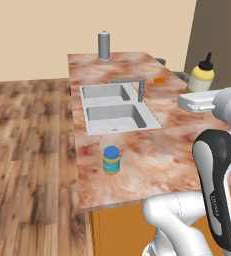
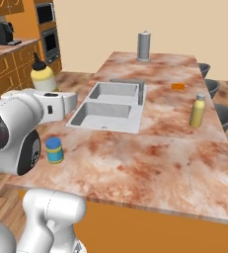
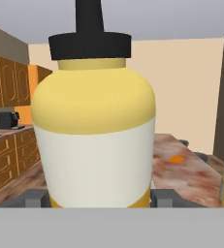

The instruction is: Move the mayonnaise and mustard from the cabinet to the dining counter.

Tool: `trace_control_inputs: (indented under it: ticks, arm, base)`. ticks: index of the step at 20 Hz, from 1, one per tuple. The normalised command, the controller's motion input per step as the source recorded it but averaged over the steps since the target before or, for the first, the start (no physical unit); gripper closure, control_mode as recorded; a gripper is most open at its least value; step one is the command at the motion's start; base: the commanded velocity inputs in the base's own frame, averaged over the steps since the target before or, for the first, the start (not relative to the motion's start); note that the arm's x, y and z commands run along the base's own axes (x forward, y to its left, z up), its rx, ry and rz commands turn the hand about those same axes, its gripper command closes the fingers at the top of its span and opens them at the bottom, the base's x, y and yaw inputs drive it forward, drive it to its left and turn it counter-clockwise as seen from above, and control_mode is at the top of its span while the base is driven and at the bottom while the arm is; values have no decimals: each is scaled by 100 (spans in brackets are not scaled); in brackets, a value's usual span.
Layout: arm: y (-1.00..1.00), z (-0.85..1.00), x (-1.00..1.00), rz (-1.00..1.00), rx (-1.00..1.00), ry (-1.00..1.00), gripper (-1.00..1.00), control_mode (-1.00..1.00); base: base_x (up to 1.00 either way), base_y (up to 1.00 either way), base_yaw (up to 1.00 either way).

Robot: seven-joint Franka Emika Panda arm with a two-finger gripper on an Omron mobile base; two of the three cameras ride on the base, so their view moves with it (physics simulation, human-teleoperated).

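Marbled reddish bench (image 1: 137, 165) with its double steel sink (image 1: 118, 107) fills the scene, wood floor to the left. And the mayonnaise (image 1: 111, 159) is already down, standing upright on the near part of the bench, in front of the sink. Now the mustard (image 3: 94, 135): it's up in the air, the end effector (image 3: 96, 198) clamped on its lower body, a fingertip (image 3: 36, 197) showing on either side. Carried upright above the bench's right side. By my read, delivery is underway; next comes lowering it onto bare stone, clear of the sink, then letting go gently.
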Motion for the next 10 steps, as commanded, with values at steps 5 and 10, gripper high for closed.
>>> trace_control_inputs:
  ticks: [5, 10]
  arm:
    - [-31, -17, 3, 0, 6, 8, 100, -100]
    - [-38, -70, 8, 0, 7, 13, 100, -100]
  base:
    - [0, 0, 0]
    - [0, 0, 0]
